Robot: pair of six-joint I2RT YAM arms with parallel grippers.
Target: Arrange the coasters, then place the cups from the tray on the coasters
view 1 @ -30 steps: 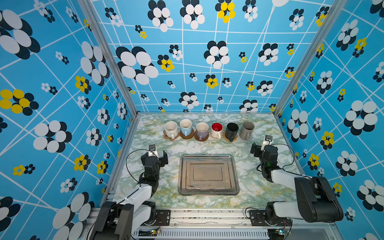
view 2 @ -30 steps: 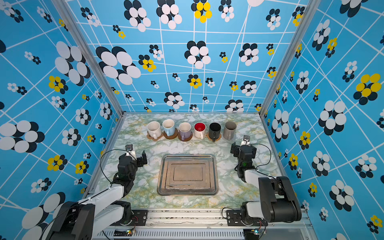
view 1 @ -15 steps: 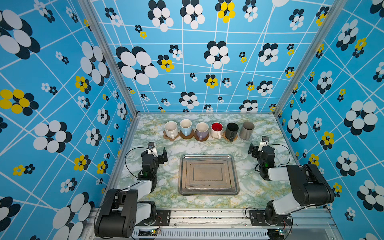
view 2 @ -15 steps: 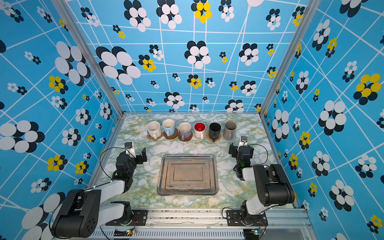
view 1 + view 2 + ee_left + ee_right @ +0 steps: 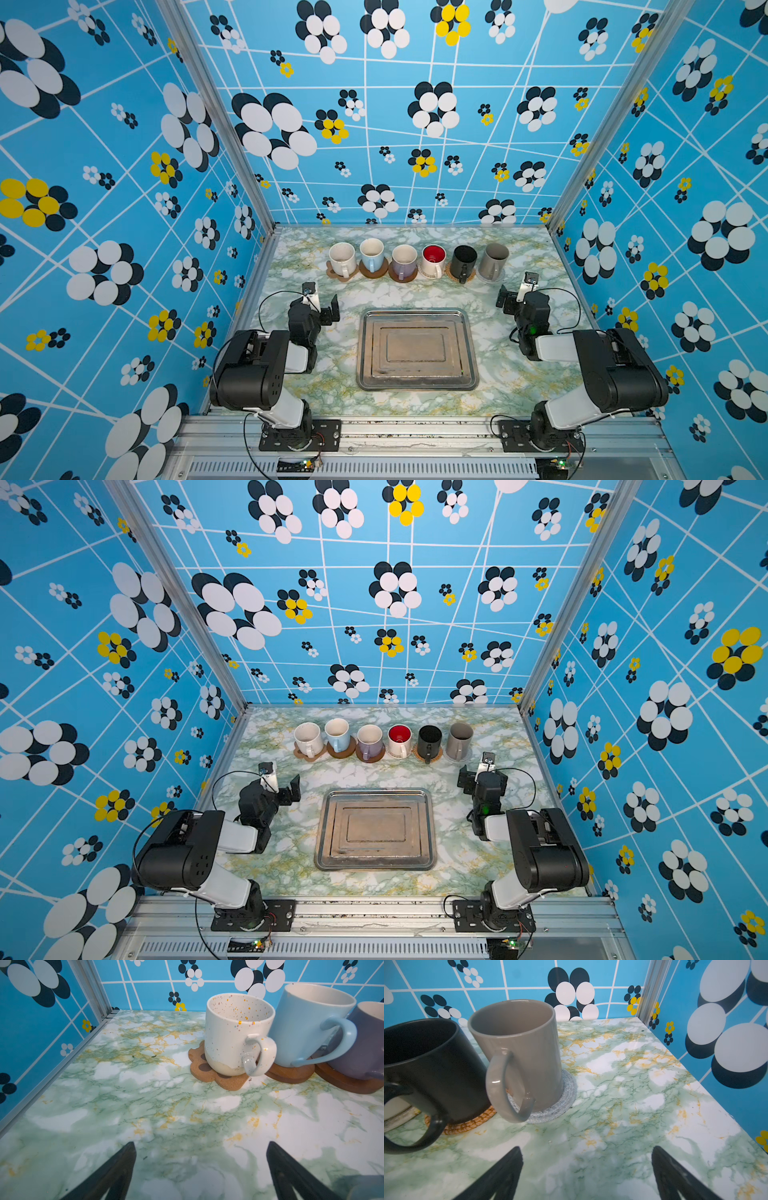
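Cups all six upright in one row at far side of table, each on its own mat among the coasters. No shift in the row over the last second. Tray bare at centre, same spot as before, well apart from the row. Only change: both arms folded back toward their bases, elbows now raised, wrists barely moved.

Left gripper spread wide, holding nothing, pointed at speckled mug on paw coaster. Right gripper likewise spread and empty, facing grey-beige mug on pale grey round, with black mug beside it on rattan round.

Reads as retreat to rest. Nothing left on tray, no mat unfilled, so task judged done. No further grasp called for.
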